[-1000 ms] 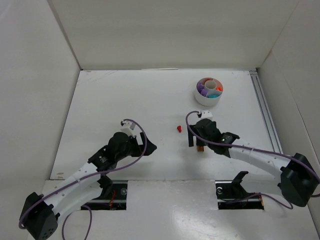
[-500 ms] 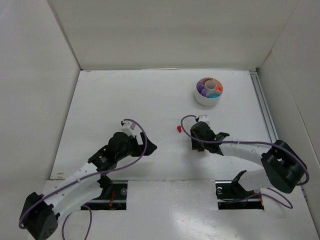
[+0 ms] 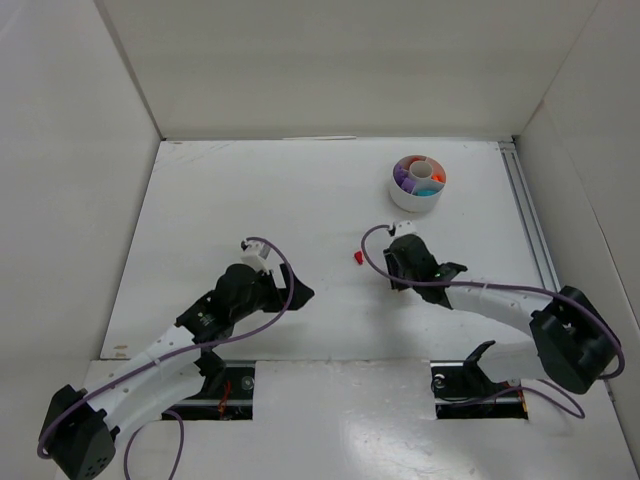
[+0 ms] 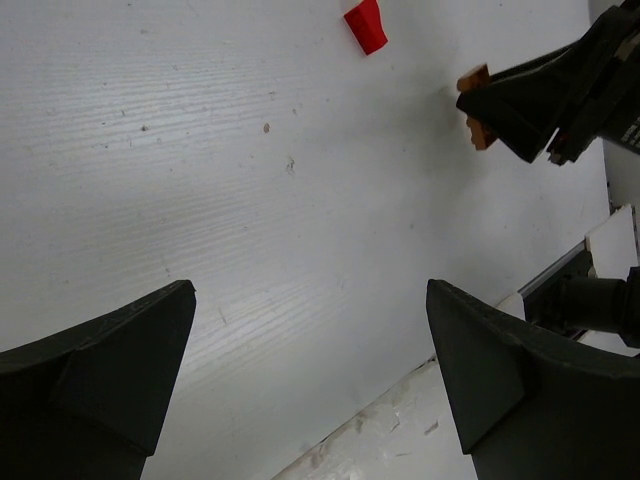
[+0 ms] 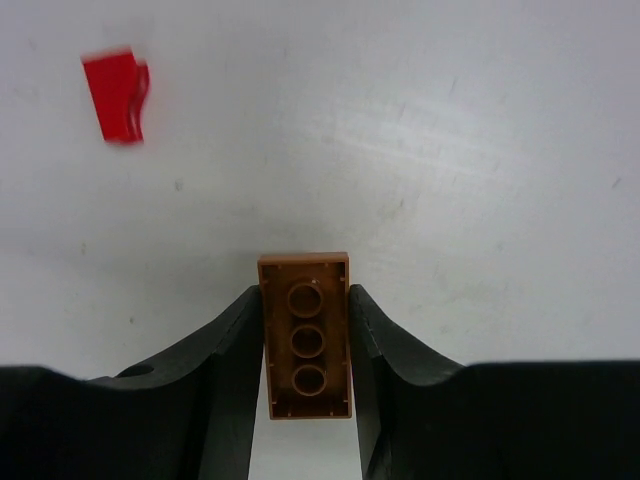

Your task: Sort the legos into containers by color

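The right jaws are squeezed on a brown brick [image 5: 305, 335], one on each long side, and its hollow side faces the camera. A red piece [image 5: 117, 95] lies on the table [image 3: 250, 190] near it, not touching. The left jaws are wide apart with nothing in them. The white tub [image 3: 412, 202] sits farther back with colored bricks [image 3: 404, 176] inside

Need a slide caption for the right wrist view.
Right hand grips a brown brick by its long sides, underside facing the camera; a red piece lies apart on the table.
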